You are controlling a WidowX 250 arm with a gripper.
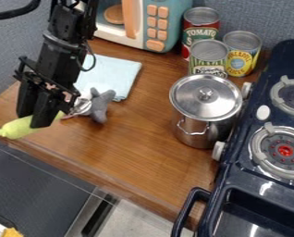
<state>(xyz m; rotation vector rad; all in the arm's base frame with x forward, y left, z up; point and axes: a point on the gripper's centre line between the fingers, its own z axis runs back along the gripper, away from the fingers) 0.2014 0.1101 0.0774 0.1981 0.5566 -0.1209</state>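
Observation:
At the left of the view, my gripper (34, 119) hangs low over the counter's left end. It is shut on a yellow-green, elongated vegetable-like toy (15, 128), one finger on its near side and the other behind. The toy slants from lower left to upper right, its narrow tip over the counter's front edge. Close to the right of the gripper lie a grey plush-like toy (100, 105) and a small silvery thing (82, 106), beside a folded light-blue cloth (115, 71).
A lidded metal pot (205, 99) stands right of centre, with several cans (208, 55) behind it. A toy microwave (156, 23) is at the back. The dark blue stove (251, 185) lines the right side. The wooden counter (131, 148) ends at a front edge running diagonally.

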